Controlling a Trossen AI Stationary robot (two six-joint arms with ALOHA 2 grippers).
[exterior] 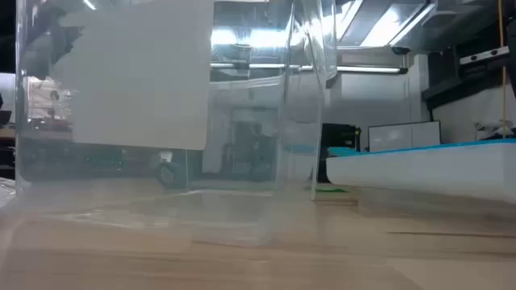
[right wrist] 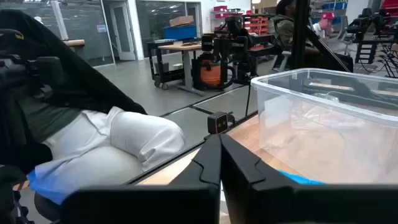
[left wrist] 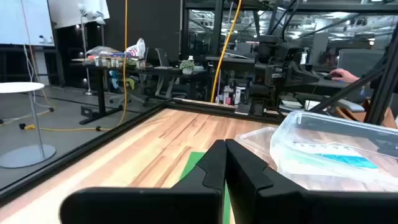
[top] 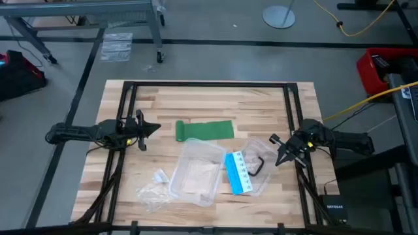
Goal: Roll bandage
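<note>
Bandage, dark green soft fabric strip (top: 205, 129), lies flat mid-table, far of clear plastic tub (top: 196, 171). Left gripper (top: 153, 128) clenched empty beside it; right gripper (top: 277, 149) clenched empty.

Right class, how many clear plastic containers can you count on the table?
2: one clear container at the table's middle front, below the green bandage; a second clear container to its right, holding a blue-and-white card. None looks hidden.
</note>
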